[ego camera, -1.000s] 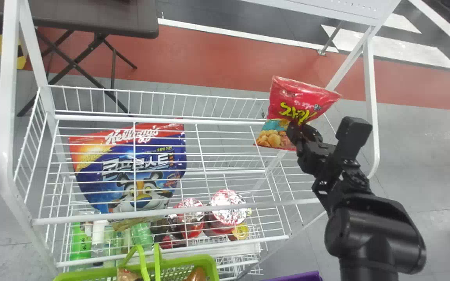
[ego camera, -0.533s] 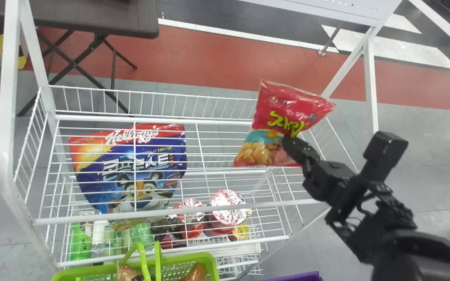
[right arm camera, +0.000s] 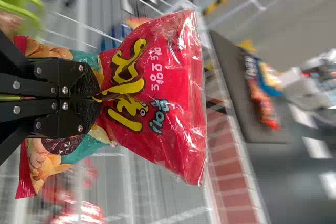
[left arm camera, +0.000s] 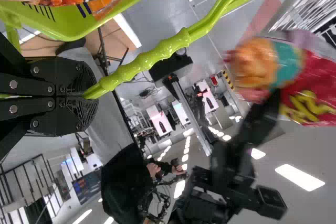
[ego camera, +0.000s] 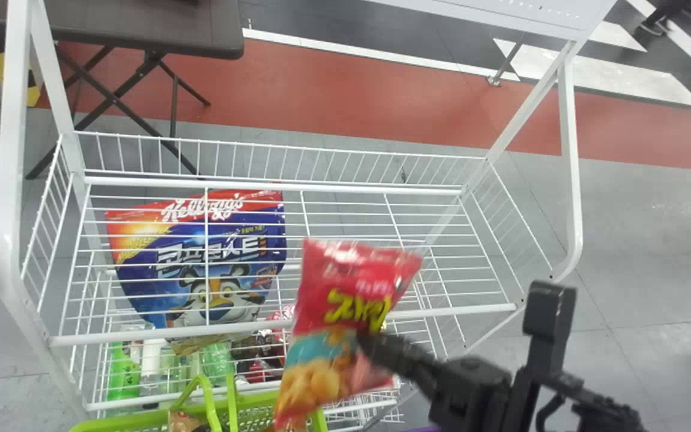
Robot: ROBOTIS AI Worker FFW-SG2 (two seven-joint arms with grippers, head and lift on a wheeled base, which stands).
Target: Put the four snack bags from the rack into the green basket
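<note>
Red snack bag pinched, basket drop next

My right end effector (right arm camera: pixel 97 98) is closed on the red snack bag (ego camera: pixel 348 279) about mid-height, up over the rack (ego camera: pixel 273 186), near the green basket (ego camera: pixel 255 401). My left end effector (left arm camera: pixel 92 95) is closed on the basket's handle (left arm camera: pixel 167 44). Bag looks light, soft, puffy; film probably slick, contents crushable. 1 firm mid-bag pinch should do, no harder squeeze. Next: bring it inside the rim, dodge the handle, release.
</note>
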